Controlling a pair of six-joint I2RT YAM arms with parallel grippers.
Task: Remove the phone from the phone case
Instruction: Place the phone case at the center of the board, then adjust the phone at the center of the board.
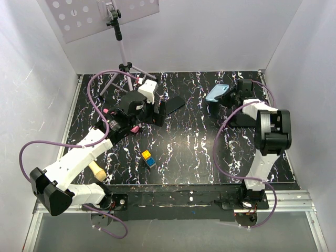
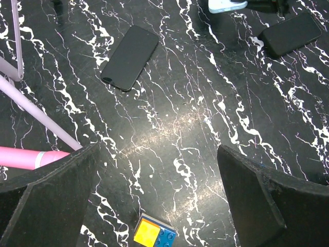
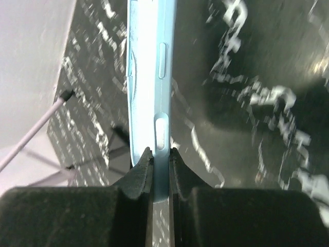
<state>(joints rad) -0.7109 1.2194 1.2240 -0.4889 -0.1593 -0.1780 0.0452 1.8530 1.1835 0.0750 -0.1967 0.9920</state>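
The light blue phone case (image 1: pixel 217 92) is held off the table at the back right, and my right gripper (image 1: pixel 232 95) is shut on its end. In the right wrist view the case (image 3: pixel 154 77) is edge-on, clamped between my right gripper's (image 3: pixel 161 154) fingers; what is inside it is hidden. A thin black phone (image 2: pixel 129 57) lies flat on the table, apart from the case; it also shows in the top view (image 1: pixel 171 105). My left gripper (image 2: pixel 158 154) is open and empty above the table, near the phone in the top view (image 1: pixel 156 111).
A second black slab (image 2: pixel 297 34) lies on the table below the case (image 2: pixel 226 5). A yellow and blue toy brick (image 2: pixel 154 232) lies under the left gripper. A pink marker (image 2: pixel 31 157) and tripod legs (image 2: pixel 36 110) are at the left.
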